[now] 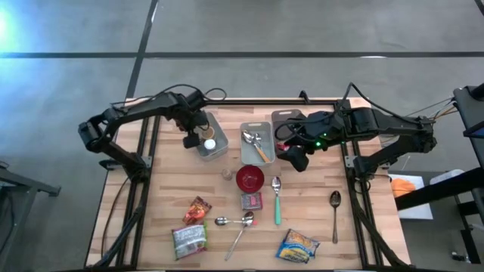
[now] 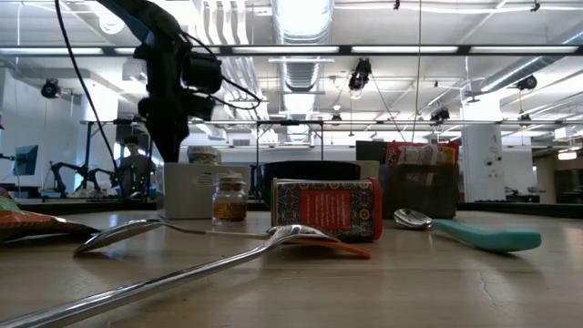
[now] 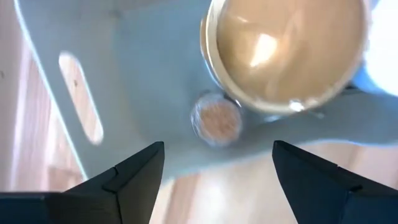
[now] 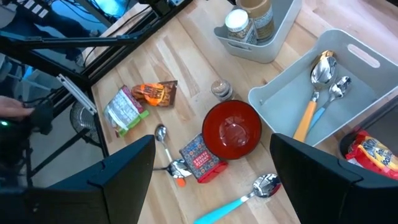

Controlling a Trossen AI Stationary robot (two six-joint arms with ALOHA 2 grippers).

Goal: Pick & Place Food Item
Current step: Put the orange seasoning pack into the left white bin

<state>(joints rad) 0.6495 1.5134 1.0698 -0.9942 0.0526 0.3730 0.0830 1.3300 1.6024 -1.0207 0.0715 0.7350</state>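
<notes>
Hovering spread, left pincer (image 3: 214, 171) over grey bin (image 1: 217, 130) holding three jars (image 1: 209, 143).

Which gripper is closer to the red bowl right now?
The right one. The right gripper is open beside the cutlery bin, just off the red bowl diagonally. The left gripper is open over the grey bin holding jars, farther from the bowl.
</notes>
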